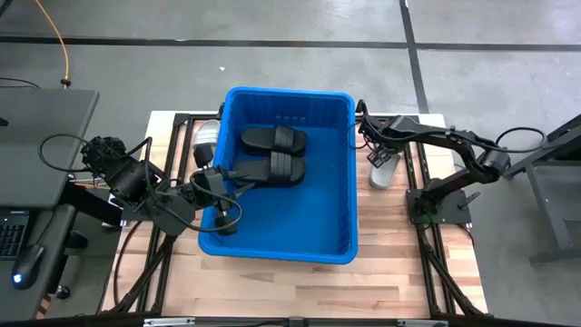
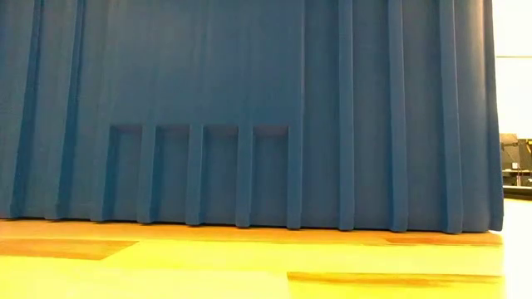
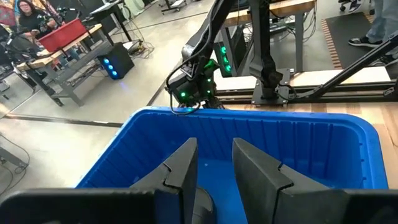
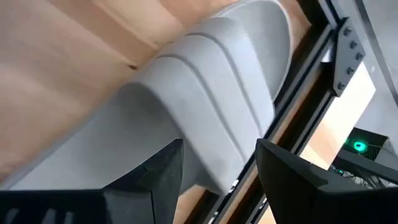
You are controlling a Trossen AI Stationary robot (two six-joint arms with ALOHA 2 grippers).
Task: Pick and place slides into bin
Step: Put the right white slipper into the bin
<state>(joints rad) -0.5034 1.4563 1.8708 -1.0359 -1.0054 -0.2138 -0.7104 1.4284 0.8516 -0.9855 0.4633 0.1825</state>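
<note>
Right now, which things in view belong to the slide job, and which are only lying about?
Job:
- blue bin
- two black slides in the bin
- pale grey slide right of the bin, right gripper open around its strap
- white slide left of the bin
- left gripper over the bin

Lying about:
- keyboard
- mouse

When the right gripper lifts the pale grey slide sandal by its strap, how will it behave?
The pale grey slide sandal looks like thick moulded foam, so probably light and fairly stiff. Its matte ribbed strap should resist slipping. Held by the strap alone, the right gripper may let the sole tilt.
</note>
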